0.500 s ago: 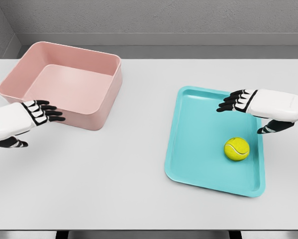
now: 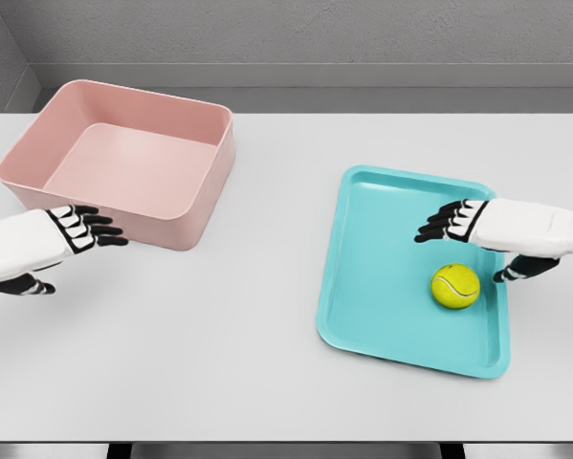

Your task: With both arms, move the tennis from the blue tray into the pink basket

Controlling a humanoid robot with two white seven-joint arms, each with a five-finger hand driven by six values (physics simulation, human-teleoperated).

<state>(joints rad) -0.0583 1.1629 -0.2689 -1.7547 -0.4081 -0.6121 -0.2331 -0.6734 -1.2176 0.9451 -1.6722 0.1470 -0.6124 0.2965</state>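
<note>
Tennis ball (image 2: 455,286) sits low-right on blue tray (image 2: 382,239). Right hand (image 2: 473,226) hovers just above it, fingers spread, empty. Lower squarely over ball before closing; it rolls easily.

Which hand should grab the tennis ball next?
Right hand: open, hovering over the blue tray just above the tennis ball. Left hand is by the pink basket.

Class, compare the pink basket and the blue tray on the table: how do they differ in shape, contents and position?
The pink basket has tall walls; the blue tray is flat with only a low rim. The pink basket is empty; the blue tray holds a tennis ball. The pink basket sits at the table's far left, the blue tray to the right, nearer. Both are rounded rectangles resting on the white table.
</note>
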